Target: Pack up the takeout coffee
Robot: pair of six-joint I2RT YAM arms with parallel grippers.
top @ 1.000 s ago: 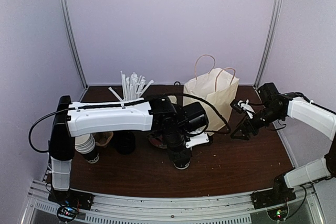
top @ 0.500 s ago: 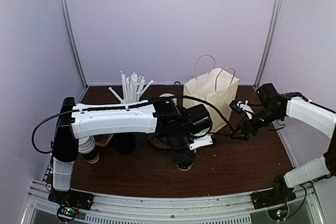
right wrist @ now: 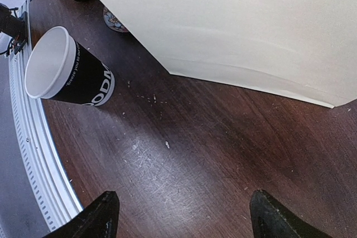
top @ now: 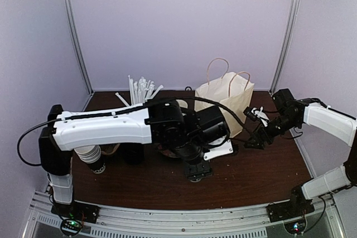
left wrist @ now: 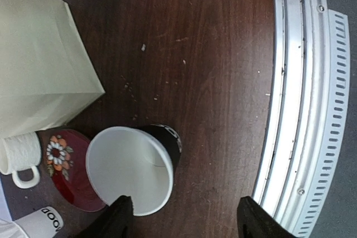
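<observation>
L arm (top: 106, 129): runs horiz. from lower left to frame centre, wrist bent down. L gripper (top: 196, 172): points downward, jaws wide apart, nothing between them in wrist view. R arm (top: 329, 120): enters from right edge, mid-height. R gripper (top: 254, 142): angled down-left, jaws spread, nothing gripped.

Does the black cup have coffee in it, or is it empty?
Empty. The left wrist view looks down into the black cup: only its bare white inside shows, with no liquid and no lid.

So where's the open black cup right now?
In the left wrist view, the black cup sits by the left end effector, beside the red flowered saucer, near the paper bag.
</observation>
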